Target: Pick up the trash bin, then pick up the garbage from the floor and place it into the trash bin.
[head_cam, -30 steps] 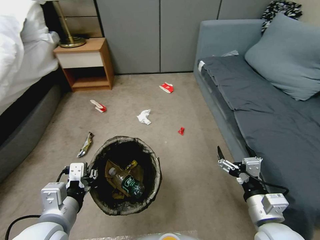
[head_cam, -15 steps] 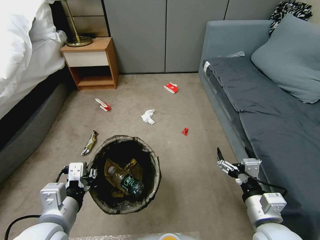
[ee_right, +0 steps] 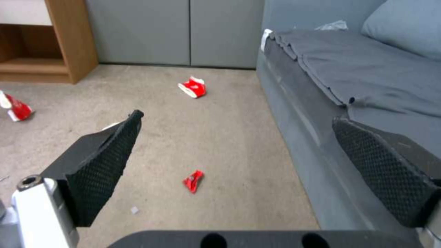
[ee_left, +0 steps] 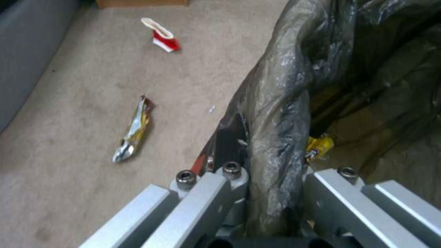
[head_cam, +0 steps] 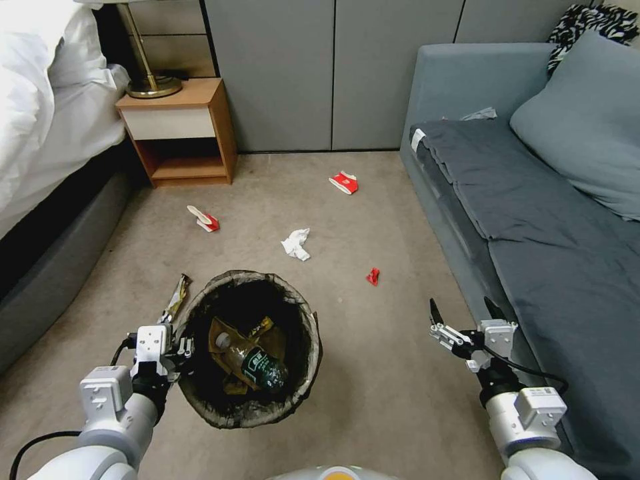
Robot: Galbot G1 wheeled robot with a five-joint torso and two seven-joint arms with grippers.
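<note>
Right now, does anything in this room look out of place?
Yes: litter dots the carpet: two crushed red-and-white cups, a crumpled tissue, a red scrap, a foil wrapper. The left gripper holds the trash bin aloft.

Yellow wrapper [head_cam: 175, 299]: lower end hidden behind left gripper, centre-left of head view. Bottle [head_cam: 257, 363] label text too small to read. Small red scrap [head_cam: 373, 276]: kind indeterminate. Left gripper [ee_left: 271, 193] fingertips concealed by liner.

Trash bin [head_cam: 250, 347] (dark liner) holds bottle [head_cam: 257, 363]; cups [head_cam: 344, 181], tissue [head_cam: 296, 243], wrapper [head_cam: 175, 299] on floor [head_cam: 373, 373].
</note>
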